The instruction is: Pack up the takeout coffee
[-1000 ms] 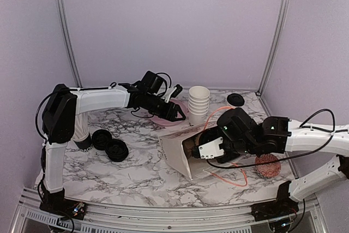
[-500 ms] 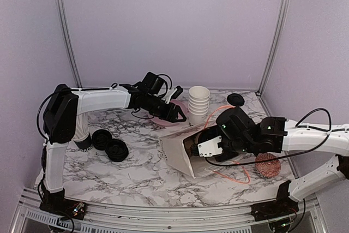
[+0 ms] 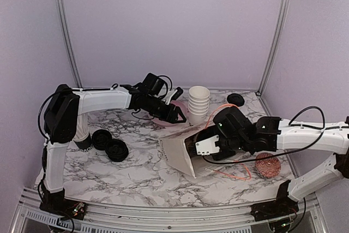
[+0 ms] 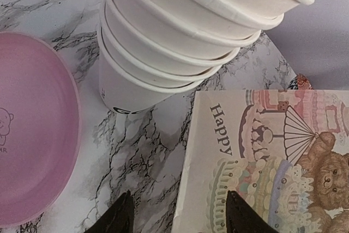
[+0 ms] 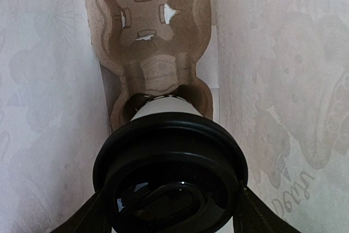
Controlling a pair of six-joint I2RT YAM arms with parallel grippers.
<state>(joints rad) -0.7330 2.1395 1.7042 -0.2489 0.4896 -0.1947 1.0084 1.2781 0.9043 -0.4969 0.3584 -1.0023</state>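
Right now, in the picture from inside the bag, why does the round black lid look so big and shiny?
Right wrist view: the round black plastic lid of the white paper cup sits closest to the camera, so it looms large, with pale reflections; left wrist view: the stacked white paper cups look crisp; top view: lilac tint overall.
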